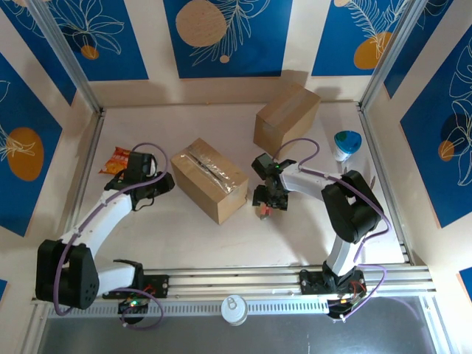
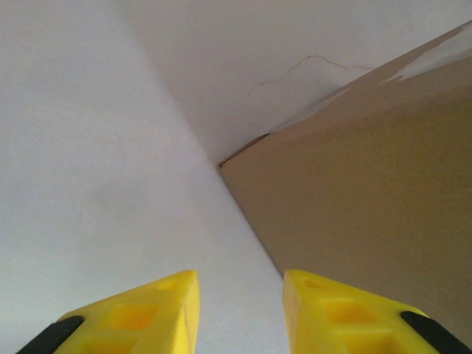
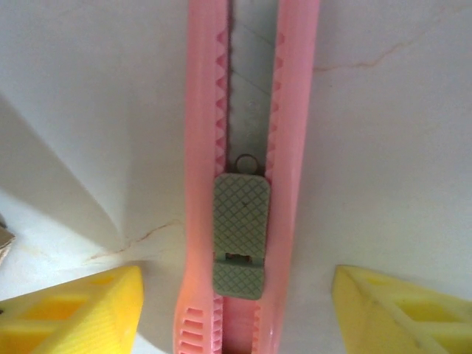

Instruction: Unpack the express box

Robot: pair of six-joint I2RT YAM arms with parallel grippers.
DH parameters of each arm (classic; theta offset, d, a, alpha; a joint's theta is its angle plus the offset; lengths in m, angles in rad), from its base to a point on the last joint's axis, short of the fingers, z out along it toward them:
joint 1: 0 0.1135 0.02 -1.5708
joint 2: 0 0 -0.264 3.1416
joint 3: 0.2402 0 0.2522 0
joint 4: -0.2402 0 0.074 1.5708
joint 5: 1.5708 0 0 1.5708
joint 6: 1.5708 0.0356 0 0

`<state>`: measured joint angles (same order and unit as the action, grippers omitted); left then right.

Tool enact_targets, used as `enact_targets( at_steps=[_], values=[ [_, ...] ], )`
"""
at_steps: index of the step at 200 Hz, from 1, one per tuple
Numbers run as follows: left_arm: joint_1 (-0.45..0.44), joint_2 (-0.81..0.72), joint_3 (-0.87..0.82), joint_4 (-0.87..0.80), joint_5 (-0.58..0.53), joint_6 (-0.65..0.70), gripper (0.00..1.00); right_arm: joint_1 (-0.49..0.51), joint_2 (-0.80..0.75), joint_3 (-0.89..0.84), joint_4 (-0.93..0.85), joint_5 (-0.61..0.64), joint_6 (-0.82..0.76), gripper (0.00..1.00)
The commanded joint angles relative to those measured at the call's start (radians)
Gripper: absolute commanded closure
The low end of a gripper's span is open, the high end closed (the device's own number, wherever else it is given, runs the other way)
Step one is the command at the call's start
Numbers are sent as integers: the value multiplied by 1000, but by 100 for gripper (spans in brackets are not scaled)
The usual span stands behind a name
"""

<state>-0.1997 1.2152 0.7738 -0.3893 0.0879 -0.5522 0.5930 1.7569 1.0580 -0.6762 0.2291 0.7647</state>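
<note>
1. Your left gripper (image 2: 240, 295) has its jaws partly apart with nothing between them. The side wall of the taped express box (image 2: 354, 221) is just to its right, bottom edge meeting the table (image 2: 88, 184) ahead.
2. Left of that gripper an orange snack bag lies on the table.
3. Your right gripper (image 3: 237, 295) straddles the pink utility knife (image 3: 242, 214), jaws wide, with a gap on each side and nothing gripped.
4. The express box sits to this gripper's left, apart from it

Overhead looks down; right wrist camera hugs table (image 1: 295, 243).
</note>
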Motion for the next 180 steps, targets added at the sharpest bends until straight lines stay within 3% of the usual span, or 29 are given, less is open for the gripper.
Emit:
enact_targets(
  at_steps=[1,43,65,106,122,150,180],
  values=[
    [-5,7,13,32,28,-10,65,5,17,-33,32,-77,22,38],
    [-5,-13,11,25,42,-9,64,5,15,-61,62,-101,31,48],
    [-5,-50,23,-9,37,-2,62,5,14,-74,82,-116,37,58],
    [-9,-164,111,-166,33,34,54,8,0,-69,85,-119,30,75],
    [-10,-216,170,-240,50,50,43,7,-20,-58,70,-105,15,81],
    [-31,-270,280,-327,122,59,30,2,-125,-36,19,-66,-37,86],
    [-97,-254,352,-314,225,17,27,20,-344,3,-49,-33,-161,87]
  ],
)
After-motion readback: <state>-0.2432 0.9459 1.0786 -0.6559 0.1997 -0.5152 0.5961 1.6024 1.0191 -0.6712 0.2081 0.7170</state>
